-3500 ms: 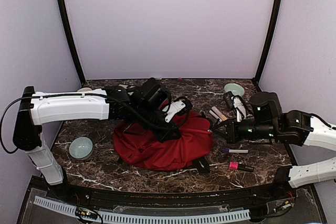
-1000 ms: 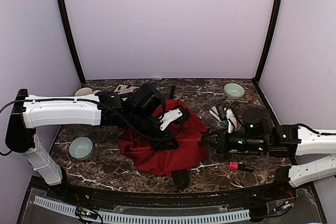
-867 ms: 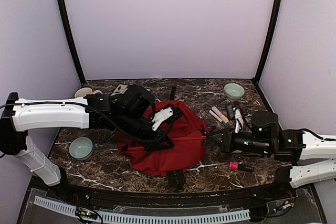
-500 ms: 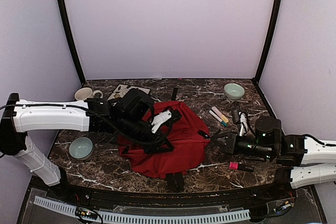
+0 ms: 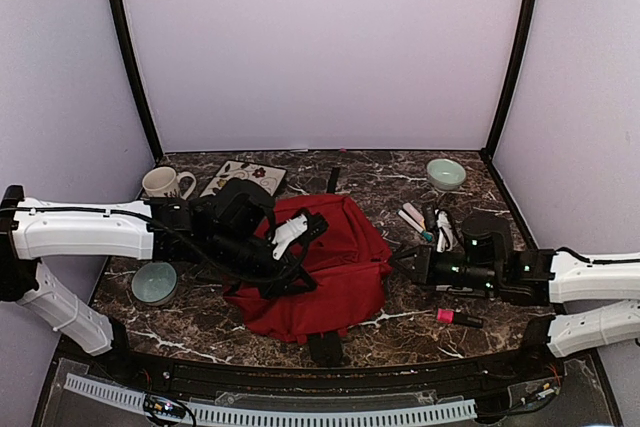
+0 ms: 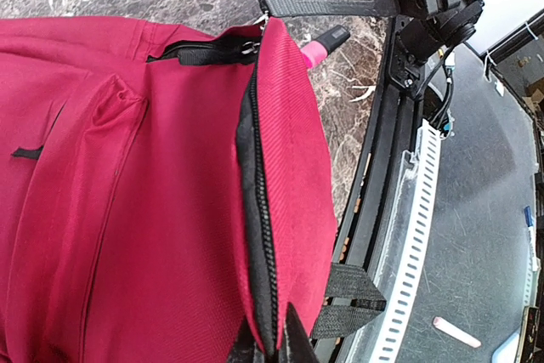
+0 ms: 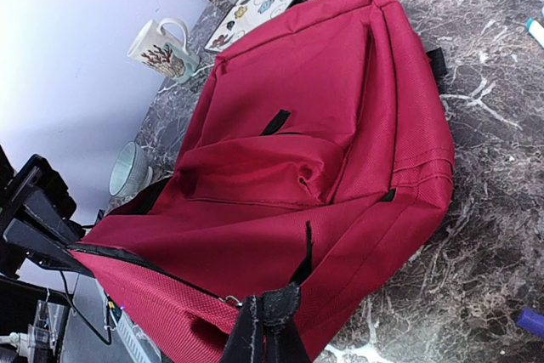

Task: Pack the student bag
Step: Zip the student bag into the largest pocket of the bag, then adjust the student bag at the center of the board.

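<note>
The dark-red student bag (image 5: 330,272) lies front up in the middle of the table. My left gripper (image 5: 305,237) is over its left part, shut on the bag's open zip edge (image 6: 255,210); the pinch shows in the left wrist view (image 6: 268,342). My right gripper (image 5: 402,265) is at the bag's right side, shut on a black zip pull (image 7: 299,291) at the end of that zip. The red edge stretches between the two grippers. The bag's front pocket (image 7: 272,167) faces up.
A mug (image 5: 165,183) and a patterned card (image 5: 243,176) are at the back left, a teal bowl (image 5: 153,282) at the left, a green bowl (image 5: 445,172) at the back right. Pens (image 5: 425,219) and a pink marker (image 5: 458,318) lie near the right arm.
My left arm has drawn back to the left with the zip edge, uncovering the mug and card. The bag is still in the middle of the table. My right gripper kept hold of the pull.
</note>
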You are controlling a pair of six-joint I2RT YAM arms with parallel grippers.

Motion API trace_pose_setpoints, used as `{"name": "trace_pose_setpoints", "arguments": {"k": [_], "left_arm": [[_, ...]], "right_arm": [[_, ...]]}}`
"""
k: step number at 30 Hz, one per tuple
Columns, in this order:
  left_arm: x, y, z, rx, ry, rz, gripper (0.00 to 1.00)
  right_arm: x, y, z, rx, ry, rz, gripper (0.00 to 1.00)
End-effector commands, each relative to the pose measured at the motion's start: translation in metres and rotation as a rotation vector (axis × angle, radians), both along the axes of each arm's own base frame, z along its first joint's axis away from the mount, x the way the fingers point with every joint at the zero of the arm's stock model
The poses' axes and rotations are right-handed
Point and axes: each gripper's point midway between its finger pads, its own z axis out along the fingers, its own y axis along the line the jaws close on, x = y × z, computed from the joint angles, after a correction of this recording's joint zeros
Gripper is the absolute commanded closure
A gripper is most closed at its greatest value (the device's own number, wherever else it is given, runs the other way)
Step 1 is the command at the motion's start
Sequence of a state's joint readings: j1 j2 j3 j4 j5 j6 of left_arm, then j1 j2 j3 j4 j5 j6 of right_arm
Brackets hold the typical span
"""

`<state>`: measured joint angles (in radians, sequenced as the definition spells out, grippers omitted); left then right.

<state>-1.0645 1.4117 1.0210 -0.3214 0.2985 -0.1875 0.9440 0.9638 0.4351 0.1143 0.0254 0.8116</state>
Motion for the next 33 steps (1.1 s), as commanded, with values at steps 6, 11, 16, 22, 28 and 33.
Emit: {"name": "trace_pose_setpoints", "arguments": {"k": [6,11,16,22,28,33], "left_arm": [[-0.025,0.057,-0.022,0.182,0.097,0.023,1.00],[-0.023,0.055,-0.018,0.170,0.075,0.023,1.00],[-0.020,0.047,-0.021,0.174,0.091,0.017,0.95],[-0.010,0.053,-0.006,0.194,0.082,0.113,0.57],[0.008,0.054,0.037,0.118,-0.010,0.202,0.14],[0.022,0.051,0.044,0.097,-0.022,0.295,0.17]], "right_arm": [[0.039,-0.046,-0.044,-0.215,0.009,-0.213,1.00],[0.030,-0.046,-0.057,-0.229,0.064,-0.190,1.00],[0.029,-0.054,-0.060,-0.262,0.091,-0.214,0.94],[0.032,-0.068,-0.039,-0.340,0.085,-0.260,0.68],[0.037,-0.069,-0.003,-0.315,0.006,-0.262,0.52],[0.042,-0.056,0.012,-0.313,-0.048,-0.199,0.50]]}}
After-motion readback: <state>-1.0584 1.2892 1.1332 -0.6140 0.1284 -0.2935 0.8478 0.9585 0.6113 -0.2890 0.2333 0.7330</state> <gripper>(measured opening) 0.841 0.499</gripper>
